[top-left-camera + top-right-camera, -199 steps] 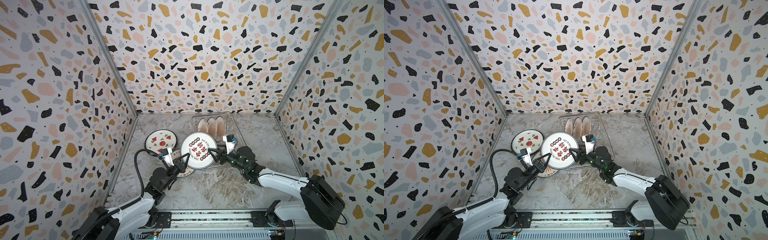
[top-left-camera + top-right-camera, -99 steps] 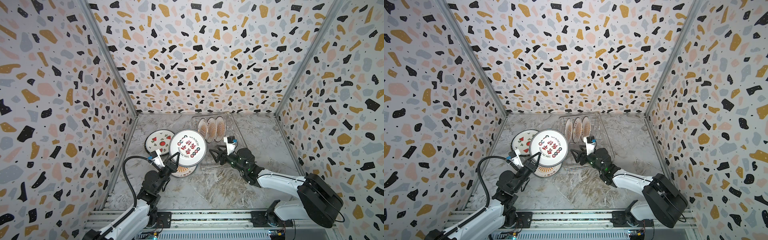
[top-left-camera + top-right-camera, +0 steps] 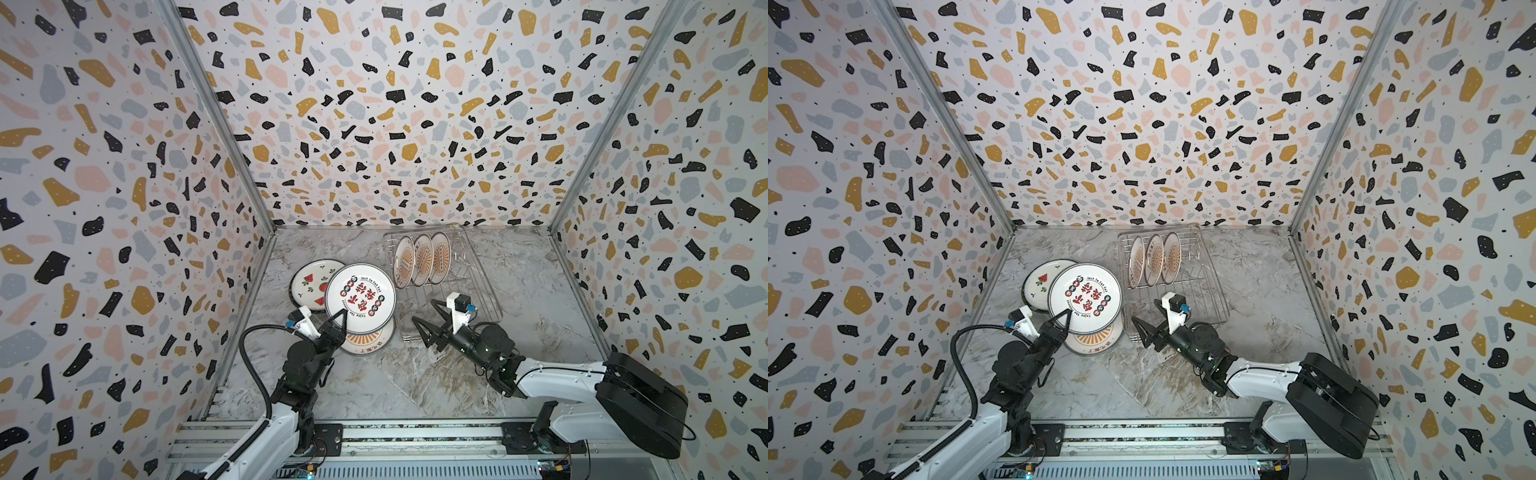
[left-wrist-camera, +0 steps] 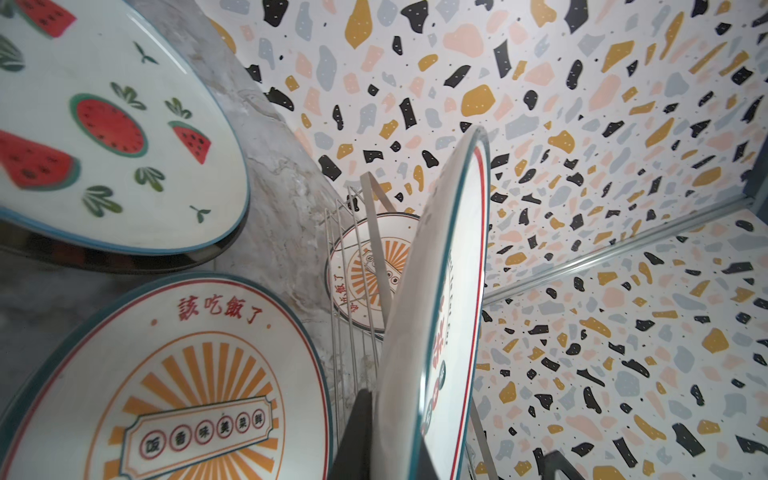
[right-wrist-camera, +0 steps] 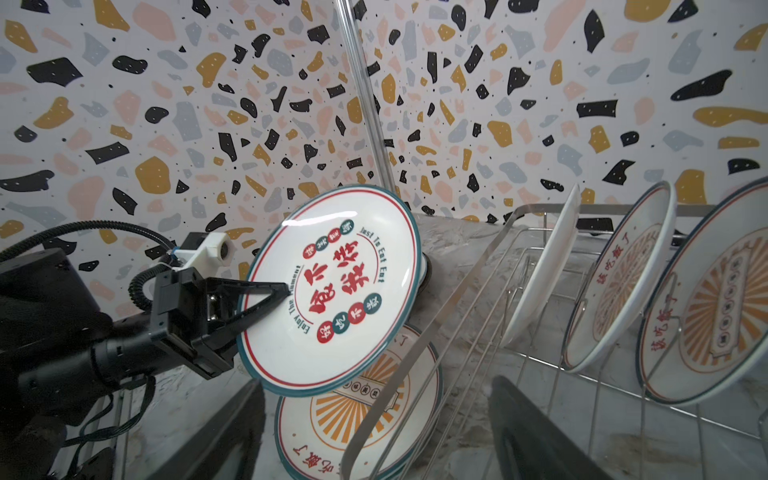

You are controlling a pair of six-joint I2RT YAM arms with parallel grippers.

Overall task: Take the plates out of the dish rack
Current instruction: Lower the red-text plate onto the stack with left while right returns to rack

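Silver dish rack [image 3: 478,291] holds three plates [image 3: 424,259]; three more are outside it.

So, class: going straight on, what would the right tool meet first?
Probably the dish rack's metal rim, crossing just ahead of the right tool; beyond it, the plate the left tool holds.

Mid-frame, the raised plate [image 5: 332,291] reads "Just To Eat Eat" and "Enjoy The Moment"; the sunburst plate [image 4: 174,386] lying flat shows red "該吃飯了".
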